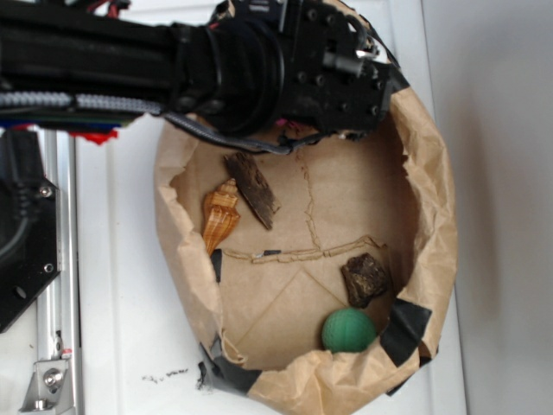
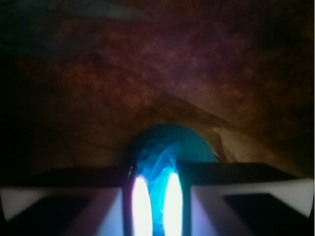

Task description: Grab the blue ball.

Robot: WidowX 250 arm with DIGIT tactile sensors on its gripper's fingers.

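The blue ball (image 2: 170, 147) is small, round and teal-blue, with a finely textured matte surface. In the wrist view it sits low in the middle, on dim brown paper, its lower part showing between the pincer's two pale fingers (image 2: 98, 206). The exterior view does not show it.

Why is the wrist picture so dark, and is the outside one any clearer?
Wrist view: dim, reddish and blurred, with two blown-out white glare streaks across the blue ball between the end effector fingers. Exterior view: evenly lit, slightly soft, paper bag and green ball readable.
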